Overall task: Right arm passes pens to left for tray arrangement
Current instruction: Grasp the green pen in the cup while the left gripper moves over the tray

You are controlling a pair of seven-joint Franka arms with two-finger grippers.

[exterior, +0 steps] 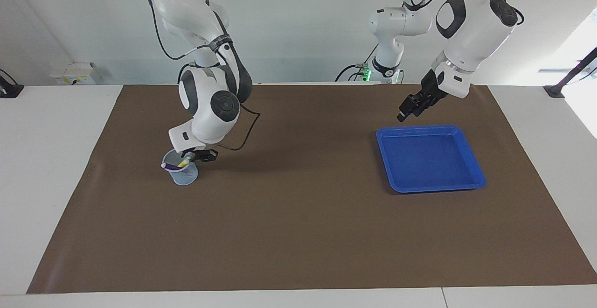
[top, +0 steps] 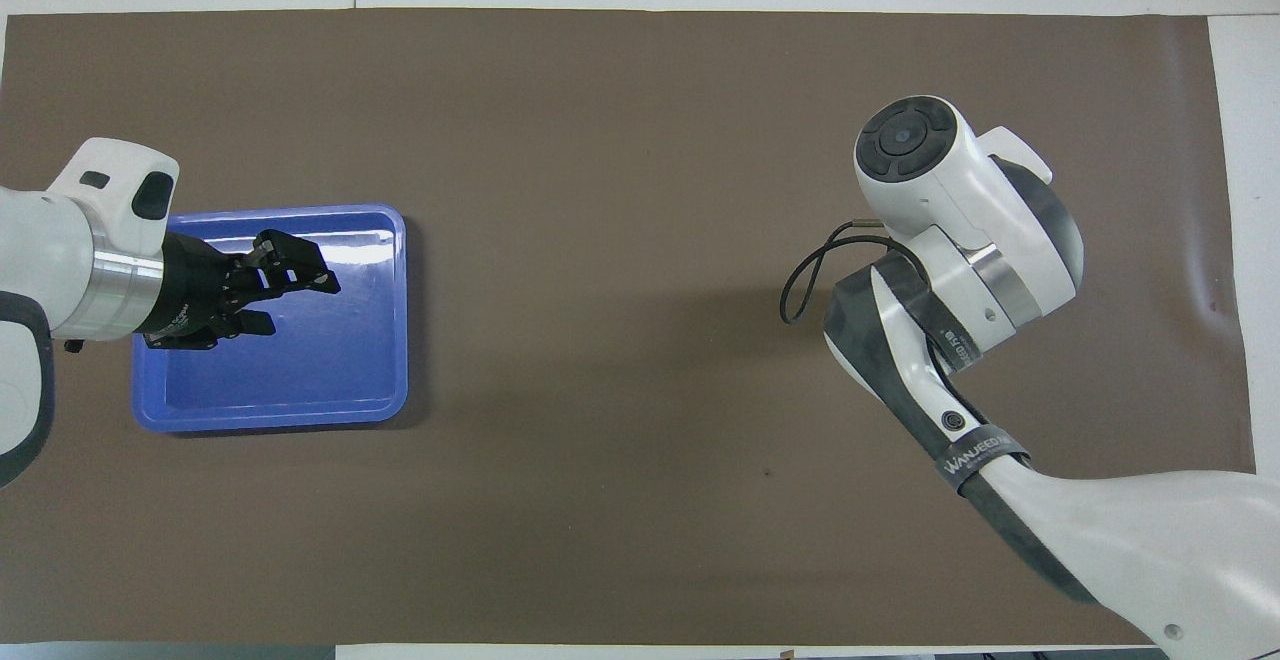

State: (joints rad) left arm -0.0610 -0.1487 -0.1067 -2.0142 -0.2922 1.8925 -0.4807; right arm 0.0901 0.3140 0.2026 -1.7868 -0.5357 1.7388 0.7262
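Observation:
A small pale blue cup (exterior: 185, 176) stands toward the right arm's end of the table. A purple pen (exterior: 170, 165) and a yellow pen (exterior: 183, 162) lean in it. My right gripper (exterior: 198, 155) is down at the cup's rim, right by the yellow pen's top. In the overhead view the right arm's wrist hides that gripper and the cup. The blue tray (exterior: 429, 158) lies toward the left arm's end with nothing in it. My left gripper (top: 300, 302) hangs open and empty over the tray (top: 330, 360).
A brown mat (exterior: 298, 214) covers most of the table, with white table surface (exterior: 46, 182) around it. A thin black cable (exterior: 245, 135) loops out from the right wrist over the mat. A power socket box (exterior: 74, 73) sits by the wall.

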